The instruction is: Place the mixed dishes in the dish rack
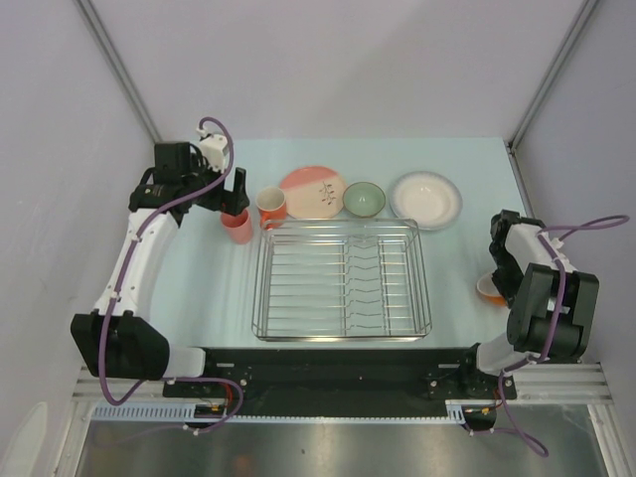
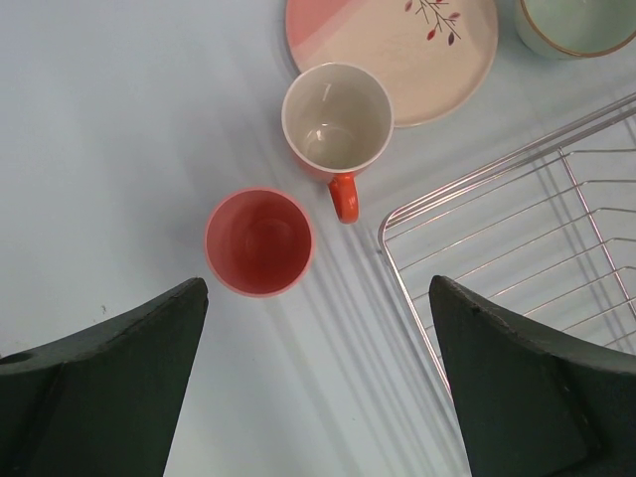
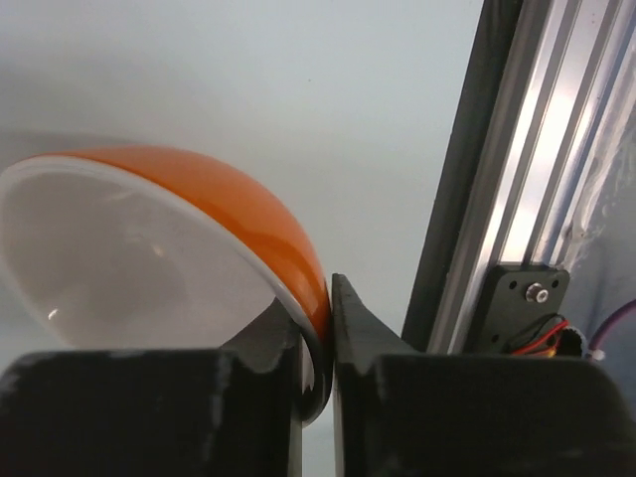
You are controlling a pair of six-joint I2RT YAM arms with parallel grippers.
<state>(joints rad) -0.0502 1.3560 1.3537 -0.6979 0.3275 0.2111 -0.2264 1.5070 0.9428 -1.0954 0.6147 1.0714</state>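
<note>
Bowl (image 3: pixel 199 199), glossy orange with white inside, sits rim-clamped in right gripper (image 3: pixel 323 313); left gripper (image 2: pixel 318 288) jaws wide apart

Tumbler (image 1: pixel 237 230) left of rack (image 1: pixel 338 281), mug (image 1: pixel 271 207) behind

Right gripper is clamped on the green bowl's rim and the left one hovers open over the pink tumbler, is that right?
No: the right gripper is clamped on the rim of the orange bowl, not the green bowl, as the right wrist view shows. The left gripper does hover open over the pink tumbler.
</note>
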